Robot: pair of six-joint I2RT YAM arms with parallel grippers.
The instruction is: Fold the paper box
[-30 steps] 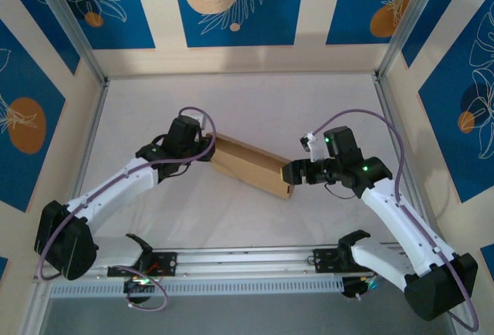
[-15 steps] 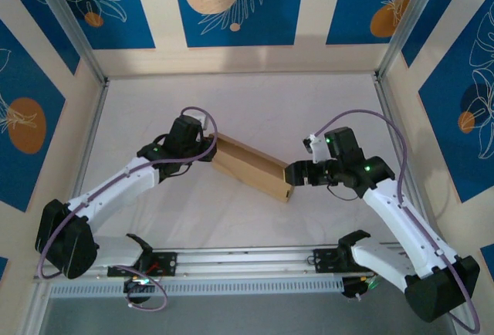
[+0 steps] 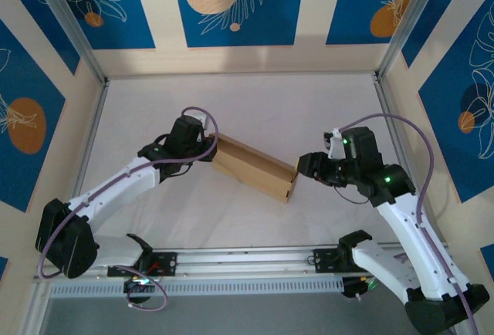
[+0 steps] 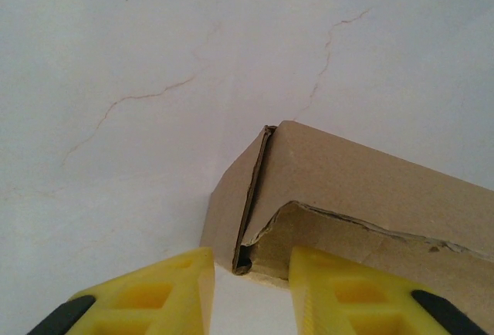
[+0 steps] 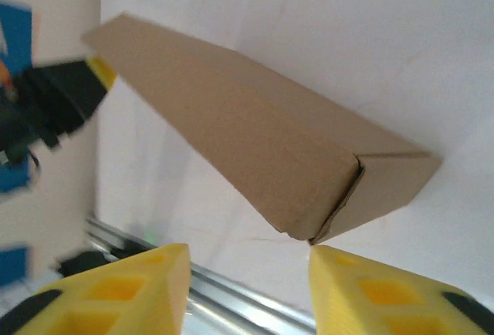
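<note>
The box lies mid-table, long axis slanting from its far-left end to its near-right end. It looks light and stiff, but one flap edge is ragged, so I would grip the end walls. My left gripper straddles the far-left corner, half spread; I cannot tell if it pinches. My right gripper hangs spread and empty just off the near-right end.

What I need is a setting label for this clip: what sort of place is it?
Probably a robot test booth, not a home: a left arm and right arm bolted to a rail, a white table boxed in by blue printed walls, and one box.
</note>
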